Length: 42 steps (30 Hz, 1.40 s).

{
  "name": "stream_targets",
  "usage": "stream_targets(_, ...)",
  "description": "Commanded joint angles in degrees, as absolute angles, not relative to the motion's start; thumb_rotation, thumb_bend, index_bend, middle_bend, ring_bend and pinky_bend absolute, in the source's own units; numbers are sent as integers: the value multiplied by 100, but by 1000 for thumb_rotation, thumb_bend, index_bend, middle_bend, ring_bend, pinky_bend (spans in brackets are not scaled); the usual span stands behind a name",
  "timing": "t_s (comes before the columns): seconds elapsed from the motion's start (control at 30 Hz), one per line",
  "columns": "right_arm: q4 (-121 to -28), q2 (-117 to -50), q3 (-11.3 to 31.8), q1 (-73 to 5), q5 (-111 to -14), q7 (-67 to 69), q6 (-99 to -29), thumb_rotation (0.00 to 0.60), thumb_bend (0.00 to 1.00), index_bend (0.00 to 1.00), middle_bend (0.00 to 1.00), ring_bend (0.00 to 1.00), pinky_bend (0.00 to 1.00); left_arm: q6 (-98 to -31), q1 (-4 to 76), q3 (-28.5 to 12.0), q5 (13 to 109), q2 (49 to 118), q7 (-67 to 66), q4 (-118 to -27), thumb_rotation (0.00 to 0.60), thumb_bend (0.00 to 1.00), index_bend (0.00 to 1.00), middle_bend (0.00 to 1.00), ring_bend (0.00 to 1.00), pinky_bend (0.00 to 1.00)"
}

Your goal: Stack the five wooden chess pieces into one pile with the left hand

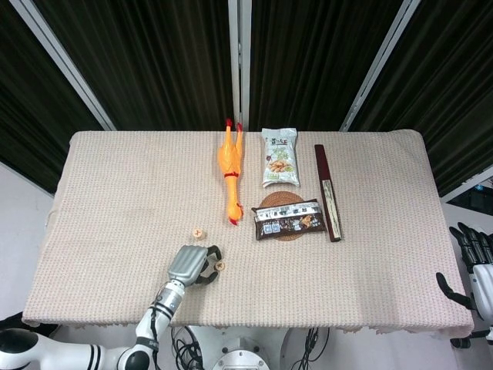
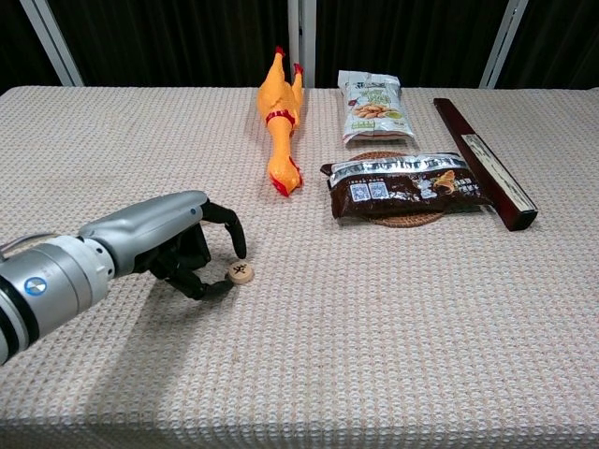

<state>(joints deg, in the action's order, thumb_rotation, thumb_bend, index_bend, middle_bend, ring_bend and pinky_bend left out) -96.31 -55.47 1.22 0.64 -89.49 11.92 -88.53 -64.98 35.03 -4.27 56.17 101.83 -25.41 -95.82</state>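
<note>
Chest view shows the left hand point(image 2: 178, 248) low over the table point(image 2: 374, 327), its fingers curled around a single wooden chess piece point(image 2: 241, 273) that lies flat on the cloth; whether the fingertips really touch it I cannot tell; head view shows the stack of chess pieces point(image 1: 199, 233) just behind this hand; the right hand point(image 1: 470, 266) hangs at the table edge, fingers apart, holding nothing.

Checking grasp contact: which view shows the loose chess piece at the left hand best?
Chest view: the loose chess piece lies unobstructed, marking legible, between the left hand's fingertips. Head view shows it only as a speck beside the hand.
</note>
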Motion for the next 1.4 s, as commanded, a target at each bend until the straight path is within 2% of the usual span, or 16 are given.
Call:
stream_targets(0.03,-9633,-5552,123,67,-8947,1182,-8858,600,299,0,0,0,0,-6434,3474,-434,5642,10174,-2448,-9595,600,289,428,1000,1000,1000)
stream_targets(1.03,-9640,-5582,146,37,-8872,1112,-8778,600,298,0,0,0,0,-6102,3354,-609,5765,10201,-1913,-9337,600,288,480,1000,1000,1000)
stream_targets(1.4,-9649,-5601,146,16,-8861,1059,-8733,600,298,0,0,0,0,-6718,3174,-853,6202,9373,-2011,-10388,600,288,482,1000,1000,1000)
